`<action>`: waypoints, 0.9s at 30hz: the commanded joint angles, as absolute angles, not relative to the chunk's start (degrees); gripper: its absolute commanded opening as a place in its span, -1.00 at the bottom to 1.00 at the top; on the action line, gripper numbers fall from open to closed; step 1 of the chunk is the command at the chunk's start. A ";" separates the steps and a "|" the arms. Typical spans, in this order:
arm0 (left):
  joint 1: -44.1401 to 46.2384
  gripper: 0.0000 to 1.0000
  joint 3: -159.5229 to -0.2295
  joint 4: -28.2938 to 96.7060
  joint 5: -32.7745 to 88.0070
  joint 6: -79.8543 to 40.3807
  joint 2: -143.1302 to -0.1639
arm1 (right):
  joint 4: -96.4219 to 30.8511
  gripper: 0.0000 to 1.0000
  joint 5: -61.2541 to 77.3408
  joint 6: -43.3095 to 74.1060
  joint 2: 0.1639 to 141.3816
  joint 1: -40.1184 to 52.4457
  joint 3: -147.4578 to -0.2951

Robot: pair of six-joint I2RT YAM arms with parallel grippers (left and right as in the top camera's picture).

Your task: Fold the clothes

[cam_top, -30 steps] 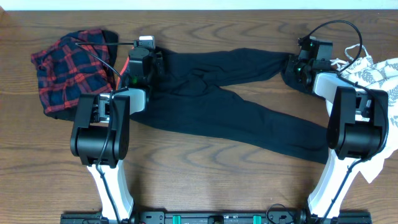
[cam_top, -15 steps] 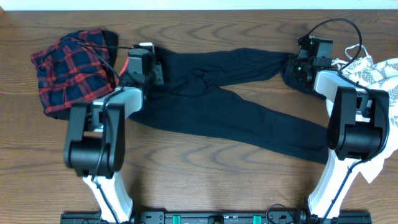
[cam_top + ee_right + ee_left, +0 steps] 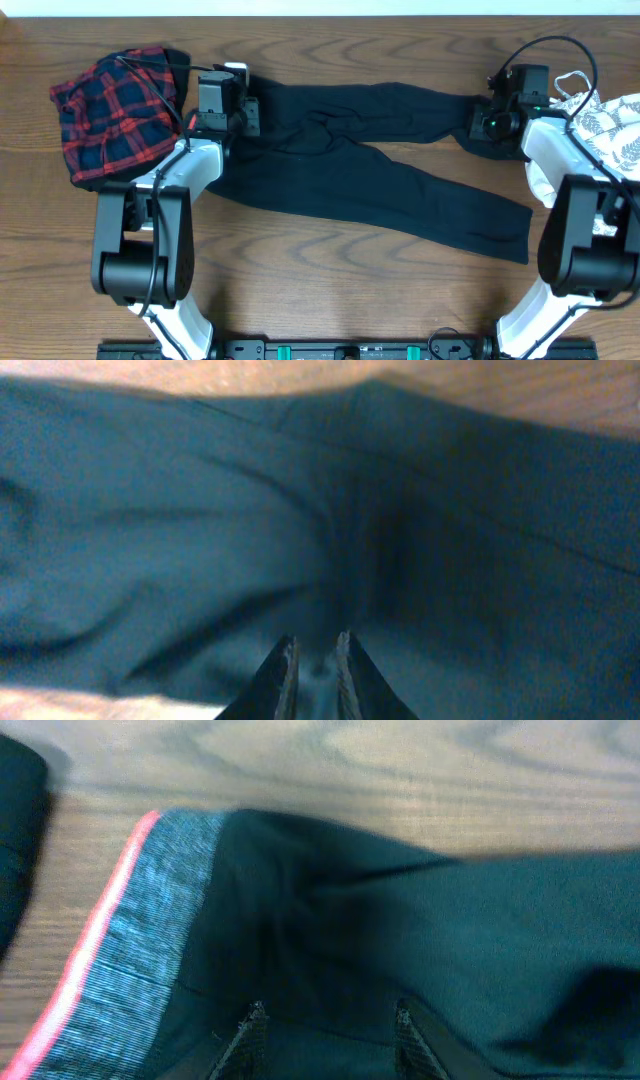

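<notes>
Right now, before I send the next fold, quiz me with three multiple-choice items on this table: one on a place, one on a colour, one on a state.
1. Where does the plaid piece lie?
A. At the left end of the table, next to the leggings' waistband
B. At the table's right end
C. Spread over the leggings' legs

2. What colour edges the grey waistband?
A. Blue
B. Yellow
C. Coral red

3. How do the leggings lie?
A. Folded in half
B. Flat, with the legs splayed apart
C. Heaped in a ball

Answers:
1 A: the overhead view shows it left of the waistband end.
2 C: the left wrist view shows a coral line along the grey band.
3 B: both legs run rightward and diverge.
</notes>
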State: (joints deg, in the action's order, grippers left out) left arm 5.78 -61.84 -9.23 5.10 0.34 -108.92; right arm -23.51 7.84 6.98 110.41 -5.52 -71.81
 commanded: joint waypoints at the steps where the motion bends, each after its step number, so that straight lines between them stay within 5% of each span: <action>1: 5.58 -0.17 -62.43 -9.02 6.87 3.27 -112.27 | -25.85 -0.78 7.09 7.27 108.64 -5.56 -71.57; 5: 5.58 -0.56 -62.43 -9.02 6.87 3.42 -115.13 | -28.45 -0.83 7.11 7.27 108.64 -5.56 -71.57; 10: 5.52 -0.77 -62.46 -10.13 6.00 3.44 -117.91 | -29.41 -0.85 7.53 7.27 108.64 -5.50 -71.57; 27: 3.27 -0.84 -66.22 -18.94 -3.05 4.43 -125.78 | -30.68 -0.81 7.97 7.25 108.64 -4.32 -71.57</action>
